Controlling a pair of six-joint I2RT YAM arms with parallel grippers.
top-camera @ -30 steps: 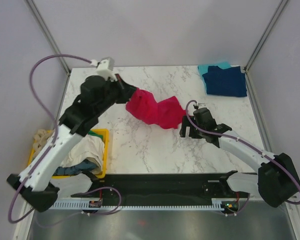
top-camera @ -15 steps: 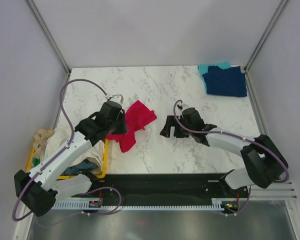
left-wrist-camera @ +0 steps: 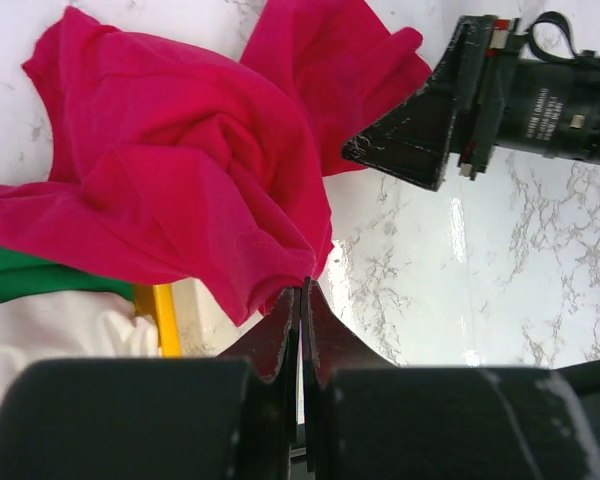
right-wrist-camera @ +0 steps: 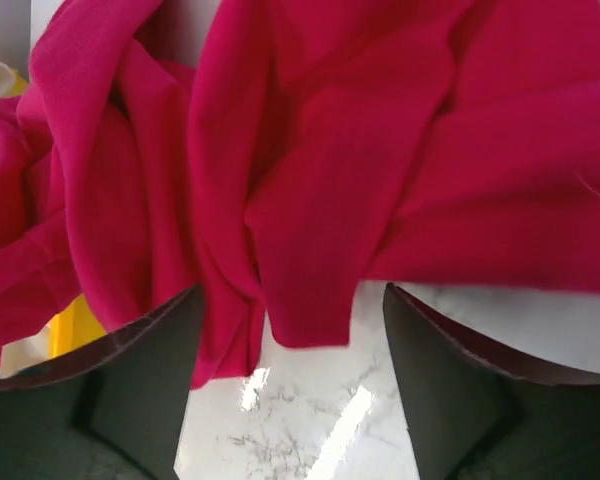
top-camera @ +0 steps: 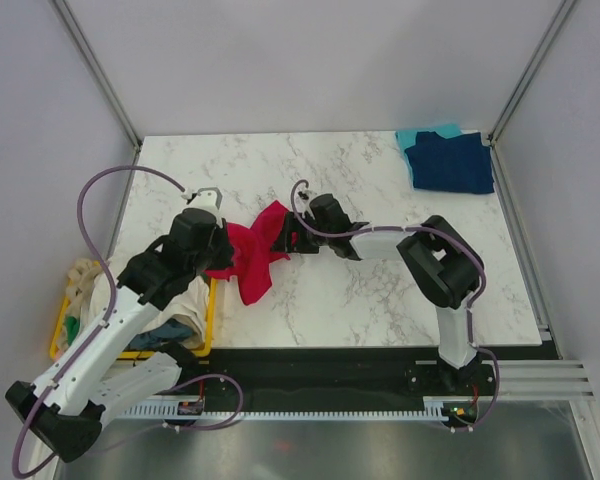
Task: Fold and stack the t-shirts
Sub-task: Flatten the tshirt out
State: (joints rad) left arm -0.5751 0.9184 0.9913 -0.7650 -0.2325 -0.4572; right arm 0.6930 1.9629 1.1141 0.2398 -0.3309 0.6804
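The crimson red t-shirt lies crumpled at the left of the marble table, next to the yellow bin. My left gripper is shut on a hem of it; the left wrist view shows the jaws pinching the red cloth. My right gripper is open at the shirt's right edge, its fingers spread on either side of a hanging red fold, not closed on it. A navy t-shirt lies folded on a teal one at the back right.
The yellow bin stands at the table's left edge holding cream, green and blue clothes; its rim and green cloth show in the left wrist view. The right gripper's body also shows there.
The shirt hung from the left gripper alone. The left gripper pulled the shirt down and left toward the bin, and the right gripper then reached left to the shirt, open.
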